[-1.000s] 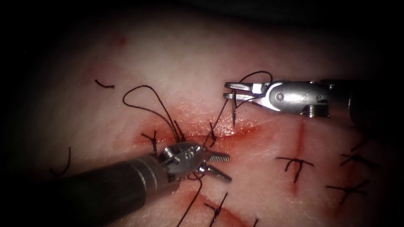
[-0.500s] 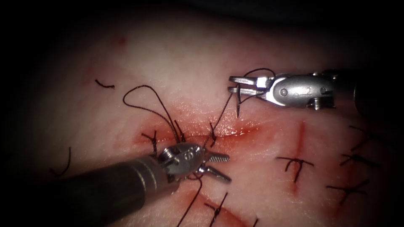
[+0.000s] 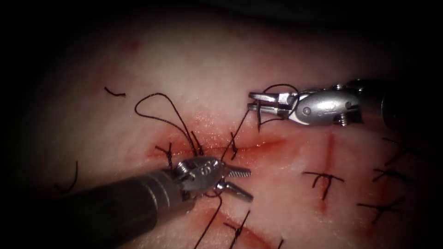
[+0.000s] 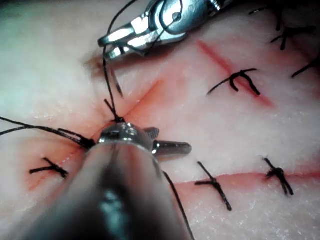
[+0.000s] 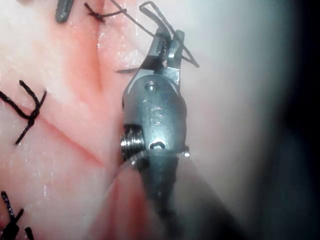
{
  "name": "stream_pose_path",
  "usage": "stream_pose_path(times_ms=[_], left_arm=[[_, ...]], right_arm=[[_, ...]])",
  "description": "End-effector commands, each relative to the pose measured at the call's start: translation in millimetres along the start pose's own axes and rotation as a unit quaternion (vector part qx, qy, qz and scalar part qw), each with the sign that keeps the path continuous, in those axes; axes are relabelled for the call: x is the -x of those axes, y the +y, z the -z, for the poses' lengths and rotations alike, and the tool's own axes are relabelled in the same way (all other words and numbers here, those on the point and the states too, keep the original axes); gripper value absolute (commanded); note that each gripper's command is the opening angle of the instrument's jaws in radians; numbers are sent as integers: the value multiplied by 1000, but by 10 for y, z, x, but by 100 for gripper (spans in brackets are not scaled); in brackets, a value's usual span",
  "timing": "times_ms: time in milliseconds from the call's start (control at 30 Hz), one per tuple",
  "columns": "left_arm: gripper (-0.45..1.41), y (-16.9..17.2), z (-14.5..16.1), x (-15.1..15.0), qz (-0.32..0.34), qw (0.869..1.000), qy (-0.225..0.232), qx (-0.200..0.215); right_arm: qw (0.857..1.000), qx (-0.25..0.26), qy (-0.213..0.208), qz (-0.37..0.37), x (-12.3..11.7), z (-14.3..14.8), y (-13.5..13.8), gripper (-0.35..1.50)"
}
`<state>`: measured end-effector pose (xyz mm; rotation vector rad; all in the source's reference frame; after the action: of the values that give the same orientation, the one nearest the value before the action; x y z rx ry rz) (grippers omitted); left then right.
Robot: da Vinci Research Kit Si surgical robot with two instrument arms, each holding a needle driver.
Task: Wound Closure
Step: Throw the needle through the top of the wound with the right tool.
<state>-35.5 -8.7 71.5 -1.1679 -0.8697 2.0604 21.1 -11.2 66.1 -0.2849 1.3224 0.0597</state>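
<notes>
Needle [image 3: 259, 116]: one, clamped in the right end effector [image 3: 256, 101] and hanging below its jaws, free of the tissue [image 3: 194, 74], just above the cut [image 3: 258, 145]. One thread [image 3: 236, 133] runs from those jaws down to the cut, close above the left end effector [image 3: 243, 184], whose two jaws stand spread and hold nothing. Two end effectors, one on each side of the cut; several tied stitches [image 3: 324, 180] lie to the right of the left one.

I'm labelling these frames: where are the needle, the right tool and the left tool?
needle [image 3: 259, 119], endoscope view: its shaft below the right tool's jaws.
right tool [image 3: 263, 102], endoscope view: between its fingertips.
left tool [image 3: 243, 184], endoscope view: between its open fingertips.
</notes>
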Motion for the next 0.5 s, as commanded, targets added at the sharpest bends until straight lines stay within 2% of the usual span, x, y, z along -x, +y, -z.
stream_pose_path(times_ms=[33,67,100,133,500], left_arm=[[31,-5,-5,-4,0,1000,4,2],[31,-6,-1,-5,1,1000,8,6],[31,-6,-1,-5,1,1000,8,6],[31,-7,3,-6,1,1000,9,5],[31,-6,5,-6,-1,1000,15,3]], right_arm=[[1000,2,6,14,4,-5,-9,-35],[999,9,13,39,6,6,-25,-35],[999,9,13,39,6,6,-25,-35],[998,17,13,55,7,16,-36,-35],[994,37,6,103,25,40,-77,-35]])
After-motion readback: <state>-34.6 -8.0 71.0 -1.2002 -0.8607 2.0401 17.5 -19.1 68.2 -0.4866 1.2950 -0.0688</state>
